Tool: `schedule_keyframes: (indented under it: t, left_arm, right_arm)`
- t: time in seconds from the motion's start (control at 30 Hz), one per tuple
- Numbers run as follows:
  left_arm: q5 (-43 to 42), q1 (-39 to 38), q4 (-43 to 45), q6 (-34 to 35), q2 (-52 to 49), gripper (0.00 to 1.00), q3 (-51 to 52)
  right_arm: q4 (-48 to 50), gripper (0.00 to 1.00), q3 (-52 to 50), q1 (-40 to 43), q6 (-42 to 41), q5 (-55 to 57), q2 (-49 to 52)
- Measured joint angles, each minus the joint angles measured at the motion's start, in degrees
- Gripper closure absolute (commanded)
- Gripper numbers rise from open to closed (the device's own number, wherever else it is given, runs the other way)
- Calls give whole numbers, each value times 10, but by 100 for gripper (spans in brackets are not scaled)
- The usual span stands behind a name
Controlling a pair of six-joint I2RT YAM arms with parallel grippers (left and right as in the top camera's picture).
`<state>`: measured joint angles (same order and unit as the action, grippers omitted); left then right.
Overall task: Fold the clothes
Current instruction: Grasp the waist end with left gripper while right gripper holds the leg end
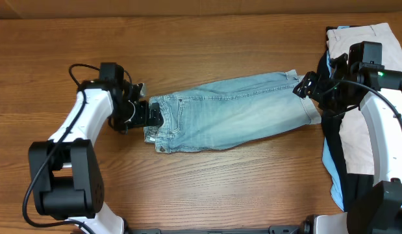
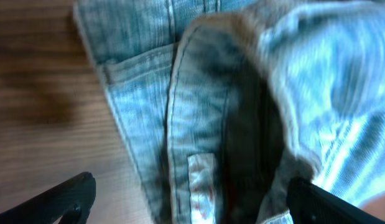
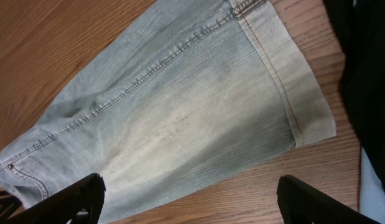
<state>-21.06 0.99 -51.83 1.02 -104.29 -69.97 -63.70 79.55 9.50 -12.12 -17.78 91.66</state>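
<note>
Worktop of brown wood-grain point(image 1: 220, 188) carries everything. Faded light-blue denim shorts point(image 1: 233, 114) lie flat on it, seemingly halved lengthwise, waistband left, hem right. Heap just right of the denim's hem: beige shorts point(image 1: 389, 39), black garment point(image 1: 334, 140), sky-blue garment point(image 1: 328, 162). Left claw point(image 1: 150, 116) at denim's waistband, fingers spread wide, gripping nothing. Right claw point(image 1: 303, 86) above denim's hem, likewise spread and empty. Likely next: pinch hem, carry it over to waistband. Heap crowds the hem side.
</note>
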Motion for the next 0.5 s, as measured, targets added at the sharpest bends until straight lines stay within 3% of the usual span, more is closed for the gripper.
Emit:
schedule_keyframes:
  t: [0.23,0.5]
  left_arm:
    - [-2,17,-128,-35,22,0,-132]
    - [1,2,-84,-59,15,0,-109]
  right_arm:
    - [-3,5,0,0,2,0,0]
    - [0,3,0,0,5,0,0]
